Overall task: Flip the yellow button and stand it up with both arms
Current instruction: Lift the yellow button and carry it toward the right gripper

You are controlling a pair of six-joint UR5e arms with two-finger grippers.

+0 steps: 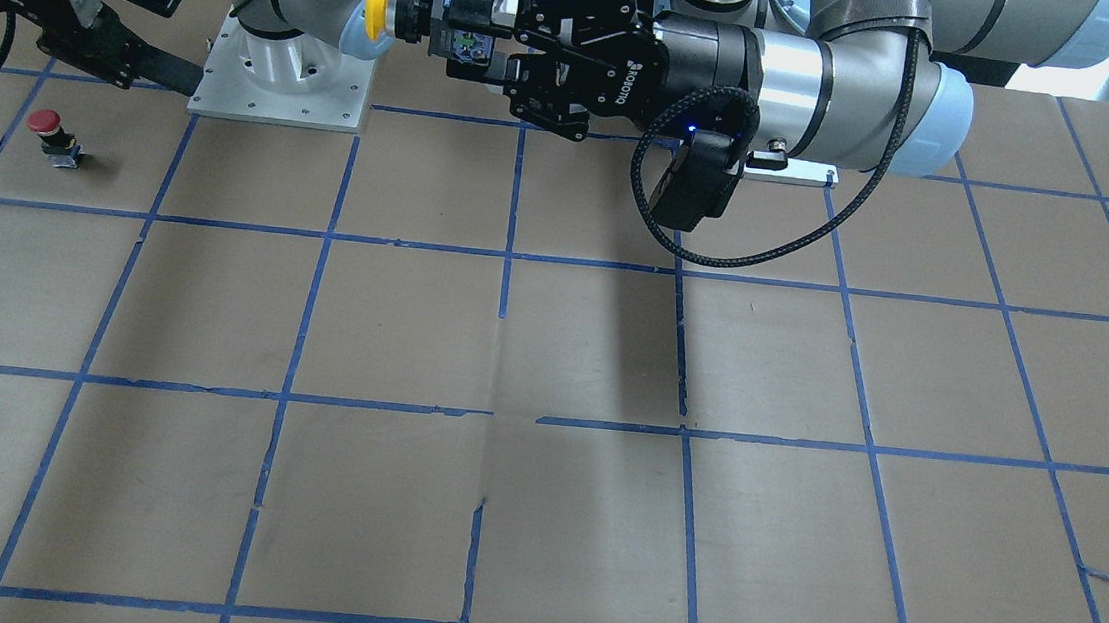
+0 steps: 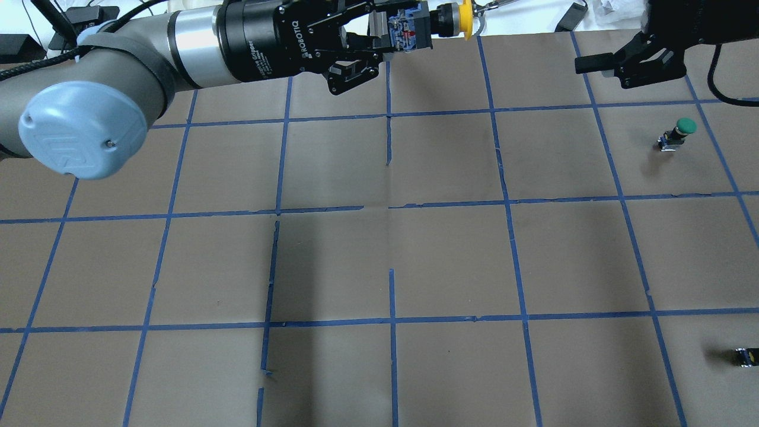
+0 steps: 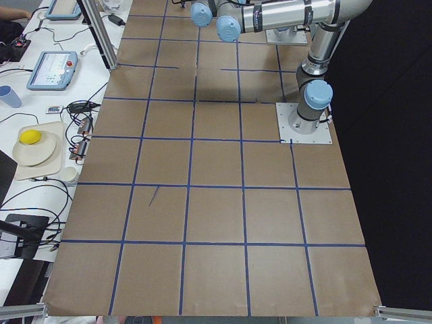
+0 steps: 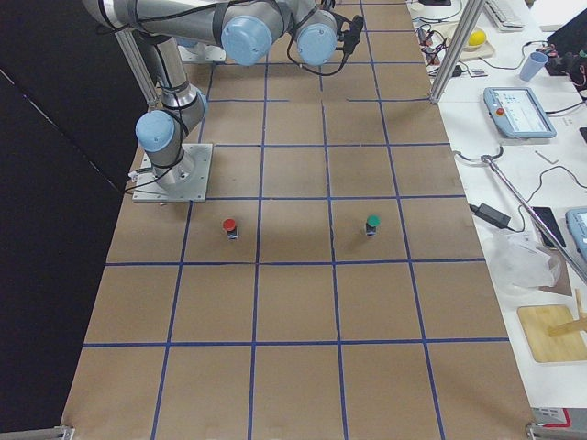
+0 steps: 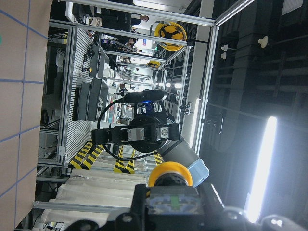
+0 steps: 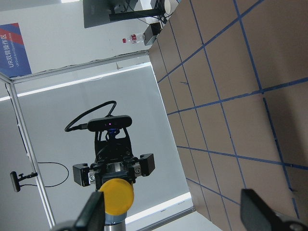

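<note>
Your left gripper (image 2: pixel 394 32) is clenched on the grey body of the yellow button (image 2: pixel 442 24) and holds it level in mid-air, well above the table (image 1: pixel 591 355). The cap sticks out past the fingertips and points toward the right gripper (image 2: pixel 605 70). That one is spread wide, holds nothing, and faces the cap across a clear gap; in its wrist view the yellow disc shows between its two fingers but farther off. Count two arms, one yellow button, one red button (image 1: pixel 48 129) and one green button (image 2: pixel 682 129). Both loose parts rest on the table on the right arm's side, well apart from the held button. The red and green ones stand cap up. The broad taped squares in the middle and on the left arm's side lie empty. The right arm's base plate (image 1: pixel 278 87) sits at the robot-side edge.
</note>
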